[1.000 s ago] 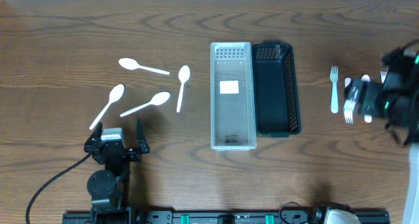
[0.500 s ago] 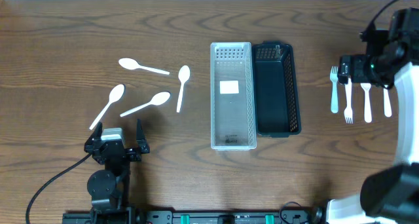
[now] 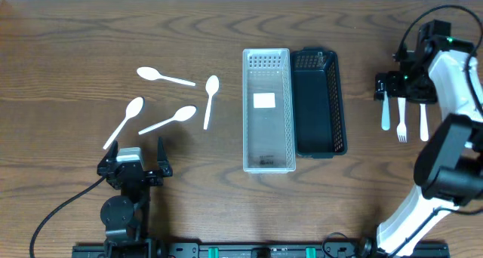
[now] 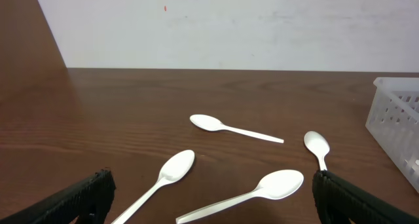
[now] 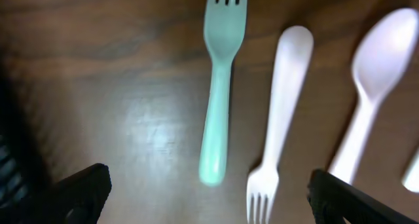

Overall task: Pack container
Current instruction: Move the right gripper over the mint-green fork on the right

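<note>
left arm (image 3: 124, 184): black, grey block, black cable | right arm (image 3: 453, 71): white links, black joints

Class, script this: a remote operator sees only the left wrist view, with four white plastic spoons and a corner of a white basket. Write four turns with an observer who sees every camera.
Operator: Is the white basket the only container?
Observer: No. A black perforated plastic basket lies alongside the white perforated plastic basket, on the side away from the white plastic spoons.
Operator: What is the other arm doing?
Observer: The right gripper is open above a pale green plastic fork and a white plastic fork.
</note>
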Robot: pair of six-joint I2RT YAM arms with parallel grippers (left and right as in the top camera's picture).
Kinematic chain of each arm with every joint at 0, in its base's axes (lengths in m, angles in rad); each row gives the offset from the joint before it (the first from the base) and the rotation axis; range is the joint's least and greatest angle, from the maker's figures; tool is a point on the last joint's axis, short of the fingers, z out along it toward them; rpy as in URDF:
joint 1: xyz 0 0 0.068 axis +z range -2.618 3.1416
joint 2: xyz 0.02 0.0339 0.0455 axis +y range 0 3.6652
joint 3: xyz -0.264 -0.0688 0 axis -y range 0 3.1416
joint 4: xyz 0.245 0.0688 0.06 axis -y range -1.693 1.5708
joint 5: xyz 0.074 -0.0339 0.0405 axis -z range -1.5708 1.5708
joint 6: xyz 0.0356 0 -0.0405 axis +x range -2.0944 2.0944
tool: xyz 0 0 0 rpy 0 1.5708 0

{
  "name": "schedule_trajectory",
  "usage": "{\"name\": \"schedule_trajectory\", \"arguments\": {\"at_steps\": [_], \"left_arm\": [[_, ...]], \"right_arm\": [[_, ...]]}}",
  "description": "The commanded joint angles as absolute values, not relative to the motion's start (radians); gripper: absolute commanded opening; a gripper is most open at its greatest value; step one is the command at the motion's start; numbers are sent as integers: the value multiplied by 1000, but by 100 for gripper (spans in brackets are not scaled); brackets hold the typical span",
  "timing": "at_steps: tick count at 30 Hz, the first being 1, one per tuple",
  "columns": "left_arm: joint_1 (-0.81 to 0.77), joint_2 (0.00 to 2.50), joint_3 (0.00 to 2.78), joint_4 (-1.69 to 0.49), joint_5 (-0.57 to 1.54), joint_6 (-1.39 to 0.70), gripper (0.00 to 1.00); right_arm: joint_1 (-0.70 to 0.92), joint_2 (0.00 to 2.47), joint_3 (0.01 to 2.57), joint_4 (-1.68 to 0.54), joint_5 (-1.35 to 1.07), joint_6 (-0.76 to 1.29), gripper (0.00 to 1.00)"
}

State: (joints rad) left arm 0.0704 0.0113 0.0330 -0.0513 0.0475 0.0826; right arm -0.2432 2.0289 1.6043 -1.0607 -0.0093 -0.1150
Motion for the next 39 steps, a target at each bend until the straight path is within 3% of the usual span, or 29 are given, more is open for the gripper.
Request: {"name": "schedule_trajectory", "arguments": {"at_steps": [1,15,39], "left_arm": [[75,11,4,-68,33,92,98],[75,11,4,-68,33,92,98],[75,11,4,-68,33,92,98]], "right_arm": [[-247,2058,1620,-1038,-5,-26,99],[-204,2082,1620,-961,-28,108,99],[-200,2156,1618,-970,27,-6,99]]}}
